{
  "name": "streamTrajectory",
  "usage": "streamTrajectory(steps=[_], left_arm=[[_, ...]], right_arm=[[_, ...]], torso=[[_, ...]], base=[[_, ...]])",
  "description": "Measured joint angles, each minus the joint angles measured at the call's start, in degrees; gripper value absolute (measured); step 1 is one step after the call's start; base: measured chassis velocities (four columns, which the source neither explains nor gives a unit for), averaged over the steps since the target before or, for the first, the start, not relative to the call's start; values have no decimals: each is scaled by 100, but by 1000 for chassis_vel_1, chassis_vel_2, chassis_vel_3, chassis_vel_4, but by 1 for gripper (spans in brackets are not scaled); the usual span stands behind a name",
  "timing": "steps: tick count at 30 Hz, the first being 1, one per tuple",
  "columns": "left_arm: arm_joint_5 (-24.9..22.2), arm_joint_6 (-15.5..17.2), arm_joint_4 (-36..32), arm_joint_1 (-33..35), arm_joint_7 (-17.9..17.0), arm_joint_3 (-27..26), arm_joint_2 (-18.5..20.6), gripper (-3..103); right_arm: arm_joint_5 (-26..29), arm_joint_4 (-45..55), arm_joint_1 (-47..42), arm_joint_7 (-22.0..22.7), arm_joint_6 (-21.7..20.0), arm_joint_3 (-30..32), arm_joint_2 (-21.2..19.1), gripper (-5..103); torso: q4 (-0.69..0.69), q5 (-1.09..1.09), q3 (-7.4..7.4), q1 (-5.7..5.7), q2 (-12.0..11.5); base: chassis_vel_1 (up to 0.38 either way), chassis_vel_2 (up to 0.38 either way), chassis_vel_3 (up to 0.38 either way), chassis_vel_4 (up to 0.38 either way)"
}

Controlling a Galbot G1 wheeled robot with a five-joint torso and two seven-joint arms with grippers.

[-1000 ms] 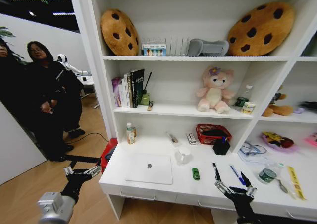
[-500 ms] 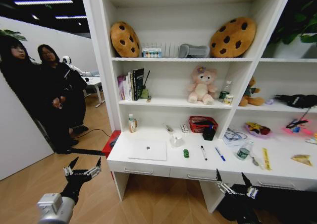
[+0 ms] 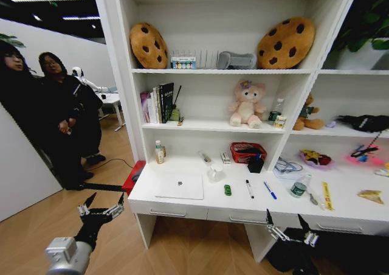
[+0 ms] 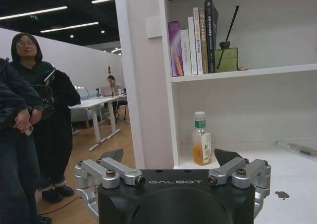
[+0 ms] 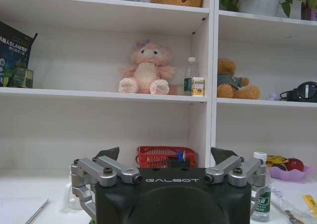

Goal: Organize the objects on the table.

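Note:
On the long white table lie a closed silver laptop at the left, then a tiny green toy car, a black marker and a blue pen to its right. My left gripper hangs open over the wooden floor, left of the table's corner and below its top. Low in front of the drawers my right gripper is open too. Both wrist views show empty spread fingers: the left gripper faces the table's left end, the right gripper faces the shelves.
Behind the objects stand a red basket, a black pen holder, a clear cup and a small bottle. Clutter covers the table's right part. Two people stand at the left; a red box sits on the floor.
The whole head view has pulled back from the table, so the camera moved away from it. The objects on the table lie as before, and both grippers stay open.

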Motion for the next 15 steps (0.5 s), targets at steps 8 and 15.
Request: streamTrajectory(steps=[8,15], left_arm=[[0,3,0,0,-3,0,0,100],[-1,4,1,0,-4,0,0,100]], right_arm=[[-4,-8,-50,-2,41,28,-5,100],[-4,-28,-65,-3,70,31,9,100]], torso=[[0,0,0,1,0],[0,0,0,1,0]], base=[[0,0,0,0],[0,0,0,0]])
